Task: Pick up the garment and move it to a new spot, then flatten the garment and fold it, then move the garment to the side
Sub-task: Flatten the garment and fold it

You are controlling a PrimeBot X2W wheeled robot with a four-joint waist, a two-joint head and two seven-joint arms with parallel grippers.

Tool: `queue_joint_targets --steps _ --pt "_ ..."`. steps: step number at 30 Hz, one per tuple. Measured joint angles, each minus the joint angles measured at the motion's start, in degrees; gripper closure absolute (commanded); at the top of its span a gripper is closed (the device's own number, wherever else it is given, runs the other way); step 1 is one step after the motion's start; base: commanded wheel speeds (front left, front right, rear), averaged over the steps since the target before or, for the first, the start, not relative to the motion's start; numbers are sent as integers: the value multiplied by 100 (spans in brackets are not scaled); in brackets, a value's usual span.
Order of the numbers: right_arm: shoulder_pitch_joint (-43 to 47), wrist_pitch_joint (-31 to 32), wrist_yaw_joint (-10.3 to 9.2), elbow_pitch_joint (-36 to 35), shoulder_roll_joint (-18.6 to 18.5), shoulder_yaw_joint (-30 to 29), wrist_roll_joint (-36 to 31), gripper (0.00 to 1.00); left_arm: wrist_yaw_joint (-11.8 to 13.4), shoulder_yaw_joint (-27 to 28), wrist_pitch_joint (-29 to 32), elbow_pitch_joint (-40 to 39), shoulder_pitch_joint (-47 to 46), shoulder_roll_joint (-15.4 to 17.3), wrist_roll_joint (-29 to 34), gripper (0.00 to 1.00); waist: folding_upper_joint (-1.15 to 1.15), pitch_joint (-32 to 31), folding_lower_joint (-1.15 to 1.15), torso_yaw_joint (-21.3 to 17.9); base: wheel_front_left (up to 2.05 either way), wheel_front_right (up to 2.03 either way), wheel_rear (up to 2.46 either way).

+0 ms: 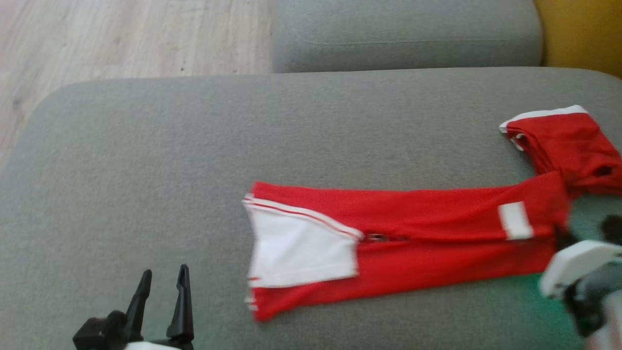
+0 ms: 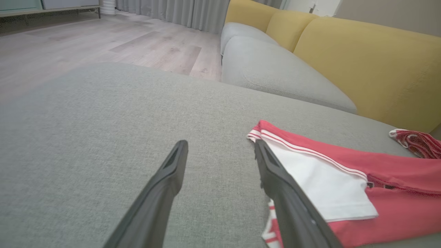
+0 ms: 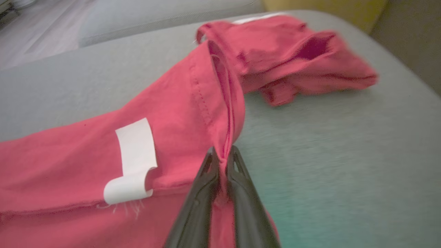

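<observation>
The garment [image 1: 418, 228] is a red shirt with a white panel and a white label, lying folded lengthwise across the grey sofa cushion [image 1: 194, 146]; another folded red garment lies at the upper right. In the right wrist view my right gripper [image 3: 223, 156] is shut on a pinched fold of the garment [image 3: 172, 137] at its right end, lifting it slightly. In the head view that arm's pale wrist [image 1: 578, 272] sits at the garment's right end. My left gripper [image 1: 163, 282] stands open and empty at the lower left; the left wrist view has it [image 2: 220, 148] just left of the garment's hem [image 2: 320, 179].
A second grey cushion [image 1: 403, 34] lies beyond the first, with yellow backrests [image 2: 361, 65] to the right. Wooden floor [image 1: 97, 39] shows past the cushion's left edge. The cushion's left half is bare fabric.
</observation>
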Motion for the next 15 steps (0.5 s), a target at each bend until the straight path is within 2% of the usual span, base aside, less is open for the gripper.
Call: queue_joint_targets --steps 3,6,11,12,15 --pt "79 79 0 -371 -214 -266 4 100 0 -22 16 2 0 -25 4 0 0 -46 0 -98 0 0 0" --pt "280 229 0 -675 -203 -367 107 100 -1 -43 16 14 0 -42 4 0 0 -89 0 -179 0 0 0" --pt "521 478 0 -1211 55 -282 233 100 -5 -114 24 71 -3 -49 75 0 0 -162 0 -211 0 0 0" --pt "572 630 0 -1527 226 -122 383 100 -8 -172 55 119 -4 -49 89 0 0 -197 0 -173 0 0 0" --pt "667 887 0 -2033 437 235 543 100 -2 -201 89 145 -5 -31 155 0 0 -248 0 -76 0 0 0"
